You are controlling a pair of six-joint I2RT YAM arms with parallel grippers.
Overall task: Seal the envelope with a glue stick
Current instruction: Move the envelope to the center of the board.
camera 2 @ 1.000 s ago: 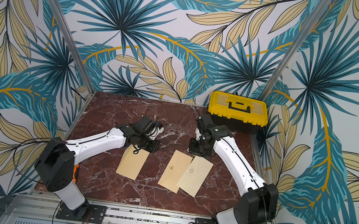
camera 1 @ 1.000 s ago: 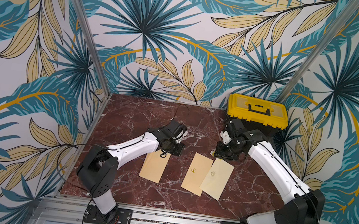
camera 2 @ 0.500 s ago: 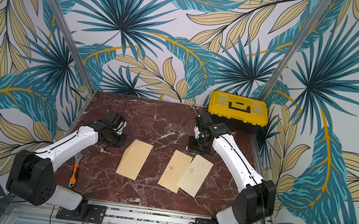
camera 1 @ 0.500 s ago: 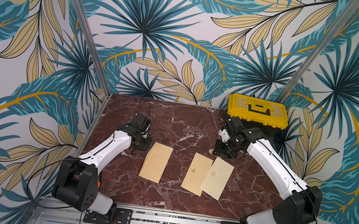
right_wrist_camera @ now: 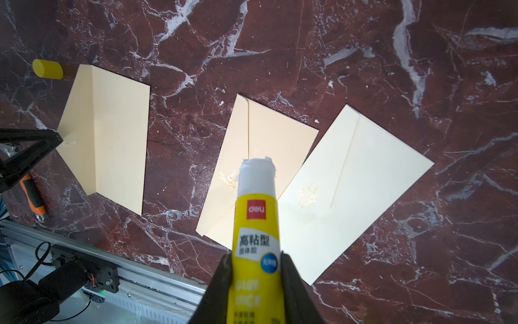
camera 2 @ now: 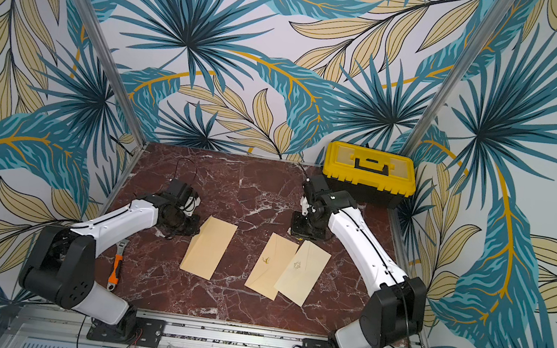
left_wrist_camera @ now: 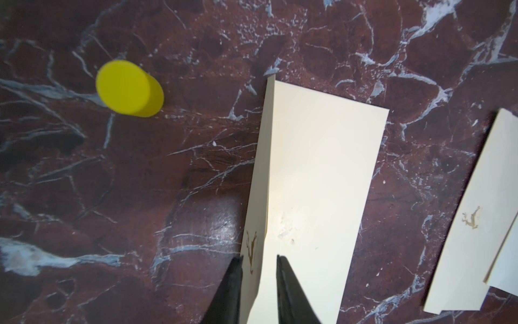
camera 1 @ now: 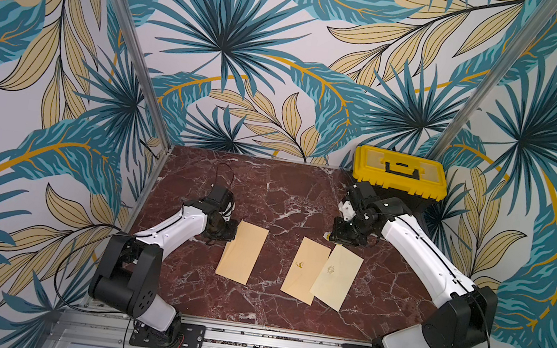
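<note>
The right claw point(right_wrist_camera: 255, 256) is squeezed tight on the glue stick point(right_wrist_camera: 256, 213), near its bottom end. The glue stick has no cap on, and its white glue tip sticks out. The claw holds it just in front of the yellow toolbox point(camera 1: 399, 172), over the red stone table point(camera 1: 268, 188). Three envelopes lie on the table, further out from the toolbox. The open envelope point(left_wrist_camera: 316, 182) is the one farthest from the toolbox, and its flap point(left_wrist_camera: 259, 182) is lifted. The left claw point(left_wrist_camera: 258, 258) is there, with its two black fingers a little apart and the flap's edge between them. The yellow cap point(left_wrist_camera: 129, 88) lies on the table, well apart from the toolbox. An orange-handled wrench point(camera 2: 115, 268) lies far from the toolbox too.
</note>
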